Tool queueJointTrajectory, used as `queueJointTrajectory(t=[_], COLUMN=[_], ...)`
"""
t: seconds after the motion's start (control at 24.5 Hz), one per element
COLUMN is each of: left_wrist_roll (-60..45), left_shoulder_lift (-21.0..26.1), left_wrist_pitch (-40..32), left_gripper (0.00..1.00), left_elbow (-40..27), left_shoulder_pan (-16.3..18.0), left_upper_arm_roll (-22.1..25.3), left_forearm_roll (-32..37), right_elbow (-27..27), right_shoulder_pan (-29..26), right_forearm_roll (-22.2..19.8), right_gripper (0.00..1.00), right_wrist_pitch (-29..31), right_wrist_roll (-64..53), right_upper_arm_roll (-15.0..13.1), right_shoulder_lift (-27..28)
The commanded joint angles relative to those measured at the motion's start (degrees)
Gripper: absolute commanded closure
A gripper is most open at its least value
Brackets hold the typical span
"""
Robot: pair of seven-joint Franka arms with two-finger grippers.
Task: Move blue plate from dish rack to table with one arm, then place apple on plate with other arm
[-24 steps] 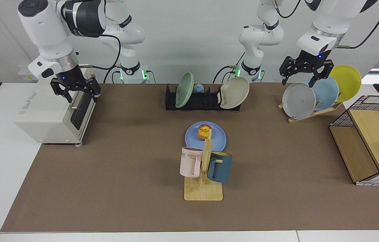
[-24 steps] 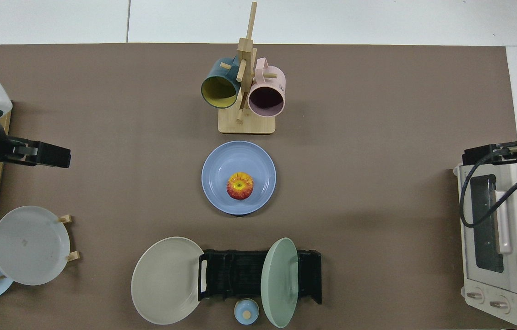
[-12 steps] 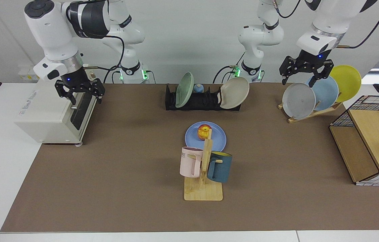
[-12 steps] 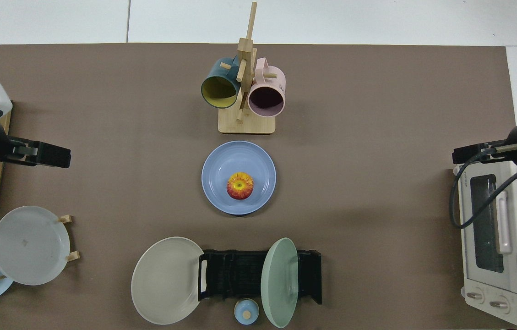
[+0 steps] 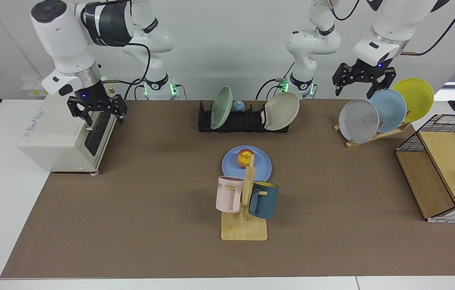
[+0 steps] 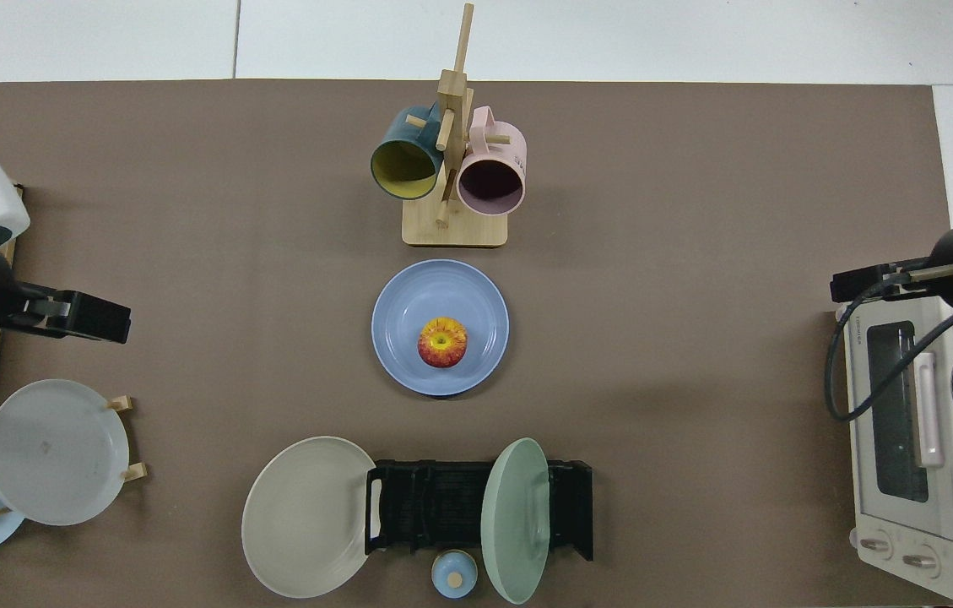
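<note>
The blue plate [image 5: 260, 166] [image 6: 402, 302] lies flat on the brown mat of the table [image 5: 150, 201], in front of the black dish rack [image 5: 243, 121] [image 6: 442, 507]. The apple [image 5: 245, 158] [image 6: 442, 342] rests in the plate's middle, untouched by either arm. My left gripper [image 5: 358, 88] [image 6: 96, 317] hangs open and empty above the wooden plate rack. Over the toaster oven's front, my right gripper [image 5: 104, 117] [image 6: 860, 283] is open and empty too.
A mug stand [image 5: 244, 201] with a pink and a dark blue mug stands just in front of the plate. The dish rack holds a green plate [image 5: 222, 108] and a beige plate [image 5: 281, 110]. Toaster oven [image 5: 62, 137], wooden plate rack [image 5: 372, 136] and a wire-sided box [image 5: 441, 169] line the sides.
The left gripper has shifted a little at the same height above the wooden rack's plates. The right gripper has shifted slightly at the same height over the toaster oven. Plate and apple have not moved.
</note>
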Motion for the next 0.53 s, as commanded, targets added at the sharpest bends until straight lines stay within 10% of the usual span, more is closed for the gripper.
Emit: queueJointTrajectory(t=[0.0, 0.49], left_wrist_roll=[-0.7, -2.0], left_shoulder_lift=[-0.5, -0.5], left_wrist_pitch=[-1.6, -1.4], left_gripper=[0.0, 0.0], left_elbow=[0.6, 0.6], left_shoulder_pan=[-0.4, 0.4], left_upper_arm_roll=[0.6, 1.7], left_forearm_roll=[-1.2, -4.3], right_elbow=[-0.8, -0.5], right_shoulder_pan=[0.2, 0.2], right_forearm_roll=[0.7, 0.5], right_gripper=[0.0, 0.0], right_wrist_pitch=[-0.5, -3.1], right_wrist_roll=[-0.6, -1.1], right_upper_arm_roll=[-0.1, -0.1], right_shoulder_lift=[-0.6, -1.1])
